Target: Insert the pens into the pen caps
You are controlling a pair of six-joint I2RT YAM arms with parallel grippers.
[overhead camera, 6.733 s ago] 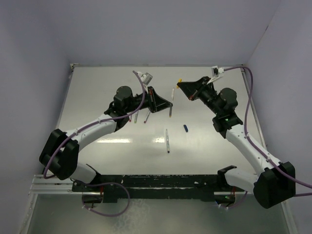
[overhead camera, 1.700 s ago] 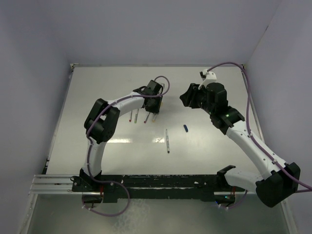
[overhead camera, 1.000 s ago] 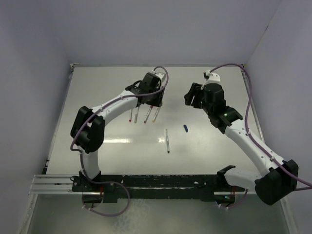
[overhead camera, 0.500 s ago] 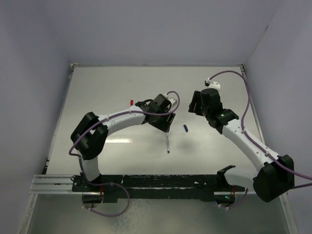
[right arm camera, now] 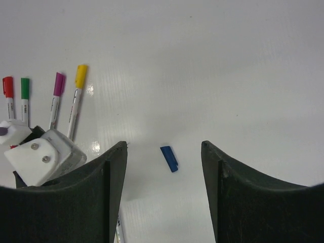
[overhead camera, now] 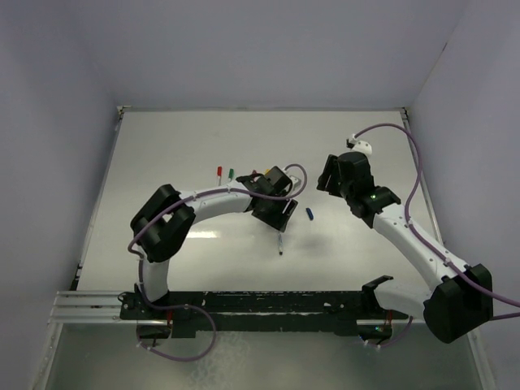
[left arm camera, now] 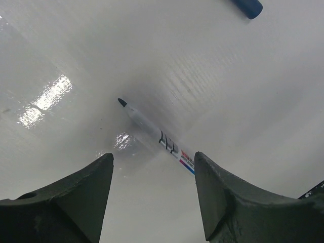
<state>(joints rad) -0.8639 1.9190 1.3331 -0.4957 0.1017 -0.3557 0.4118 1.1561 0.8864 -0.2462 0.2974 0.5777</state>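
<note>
The left gripper (left arm camera: pixel 152 169) was held low over the uncapped pen (left arm camera: pixel 158 137), its jaws spread and nothing pinched between them; in the left wrist view the pen was seen lying flat on the table (overhead camera: pixel 162 146) across the gap between the two fingers, so that a straight descent and a closing could, it was judged, take the barrel near its middle. The pen's dark tip was left bare and free of the fingers, presumably so that it could be offered to a cap. The blue cap (right arm camera: pixel 169 158) was found just to the right of that pen, alone on the table, and it was framed between the fingers of the right gripper (right arm camera: pixel 163 147), whose jaws were likewise spread and empty above it. That pairing suggested that one arm was meant for the pen and the other for the cap. Four capped pens (right arm camera: pixel 54 101), in red, green, purple and yellow, were laid side by side further left and farther back, apparently set aside as finished, which left only the blue pair to be joined.
</note>
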